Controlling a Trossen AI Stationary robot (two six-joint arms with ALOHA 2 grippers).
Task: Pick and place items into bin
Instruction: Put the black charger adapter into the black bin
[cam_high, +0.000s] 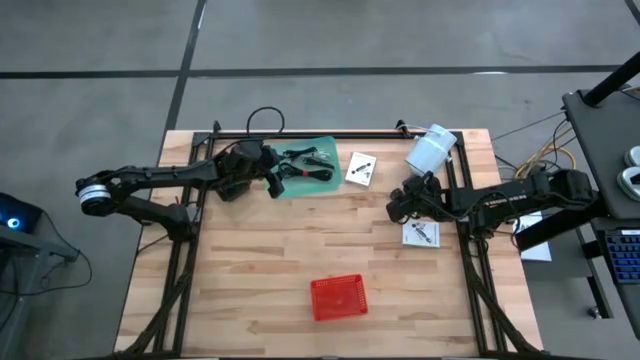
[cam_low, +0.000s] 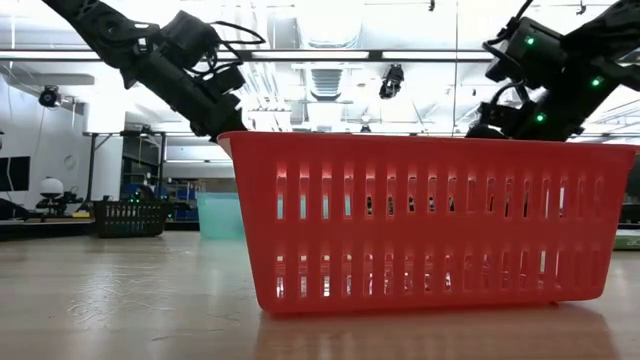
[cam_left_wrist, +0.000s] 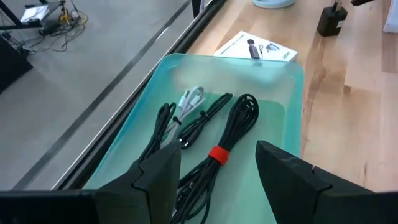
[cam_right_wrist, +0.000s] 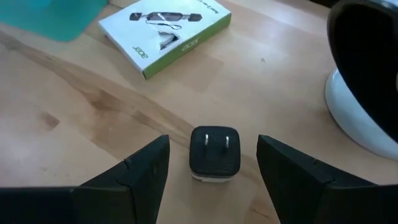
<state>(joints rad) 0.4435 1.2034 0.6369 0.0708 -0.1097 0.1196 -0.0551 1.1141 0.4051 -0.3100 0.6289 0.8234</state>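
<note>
A teal tray (cam_high: 322, 152) near the table's far edge holds coiled black cables (cam_left_wrist: 239, 115), one bound with a red tie (cam_left_wrist: 217, 154), and a white cable (cam_left_wrist: 191, 97). My left gripper (cam_left_wrist: 217, 150) (cam_high: 276, 182) hovers open over the tray's left end, with a finger on either side of the red-tied cable. A small black charger plug (cam_right_wrist: 214, 158) lies on the wood, prongs up. My right gripper (cam_right_wrist: 213, 142) (cam_high: 396, 205) is open with the plug between its fingers, not touching it. The red bin (cam_high: 338, 297) stands near the table's near edge.
A white card box (cam_high: 360, 168) lies right of the tray, and another (cam_high: 421, 233) lies by the right arm. The large white cylinder (cam_high: 430, 150) lies close behind the right gripper. In the low view the red bin (cam_low: 430, 220) hides most of the table.
</note>
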